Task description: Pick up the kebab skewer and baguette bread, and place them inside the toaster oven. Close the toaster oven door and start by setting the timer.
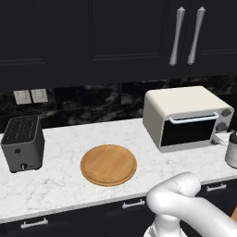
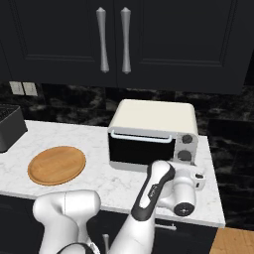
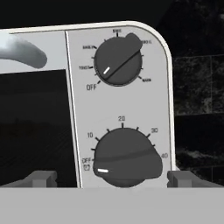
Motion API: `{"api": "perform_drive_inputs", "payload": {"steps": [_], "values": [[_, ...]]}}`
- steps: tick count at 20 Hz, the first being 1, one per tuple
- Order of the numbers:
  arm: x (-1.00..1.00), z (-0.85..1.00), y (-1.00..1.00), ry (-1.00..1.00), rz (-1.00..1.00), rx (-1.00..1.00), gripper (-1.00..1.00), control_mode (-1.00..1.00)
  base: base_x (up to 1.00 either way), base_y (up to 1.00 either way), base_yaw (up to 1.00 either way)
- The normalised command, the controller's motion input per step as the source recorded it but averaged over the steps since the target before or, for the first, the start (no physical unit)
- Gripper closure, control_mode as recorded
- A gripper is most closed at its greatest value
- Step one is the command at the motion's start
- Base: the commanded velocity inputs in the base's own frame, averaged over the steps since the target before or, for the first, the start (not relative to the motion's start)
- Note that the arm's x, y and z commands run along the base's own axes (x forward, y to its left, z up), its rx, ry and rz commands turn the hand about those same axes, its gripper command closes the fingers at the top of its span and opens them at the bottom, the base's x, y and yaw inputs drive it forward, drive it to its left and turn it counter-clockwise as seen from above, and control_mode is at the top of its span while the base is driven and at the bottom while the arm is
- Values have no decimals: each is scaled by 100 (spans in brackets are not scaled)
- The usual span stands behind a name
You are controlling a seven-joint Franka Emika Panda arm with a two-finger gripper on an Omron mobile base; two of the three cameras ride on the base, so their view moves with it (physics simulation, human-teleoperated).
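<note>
Your tool [image 3: 107,177] sits spread wide, fingertips flanking the lower grey timer knob [image 3: 127,158]. The cream-white toaster oven [image 2: 151,134] stands directly ahead, its dark glass door [image 2: 141,149] shut.

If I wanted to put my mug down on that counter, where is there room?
Bare marble lies between the slot toaster and the wooden plate, and between the plate and the toaster oven. It is crowded at the oven's right front, where the open gripper faces its timer knob.
</note>
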Motion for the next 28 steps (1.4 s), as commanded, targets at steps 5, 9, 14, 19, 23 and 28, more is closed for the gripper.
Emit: {"api": "perform_drive_inputs", "payload": {"steps": [5, 9, 14, 19, 23, 28], "values": [[17, 0, -6, 4, 0, 0, -100, -100, 0, 0, 0], [14, 0, -5, 1, 0, 0, -100, -100, 0, 0, 0], [10, 0, -4, 0, 0, 0, -100, -100, 0, 0, 0], [8, 0, -1, 0, 0, 0, -100, -100, 0, 0, 0], [1, -6, 0, 0, 0, 0, -100, -100, 0, 0, 0], [0, -7, 0, 0, 0, 0, -100, -100, 0, 0, 0]]}}
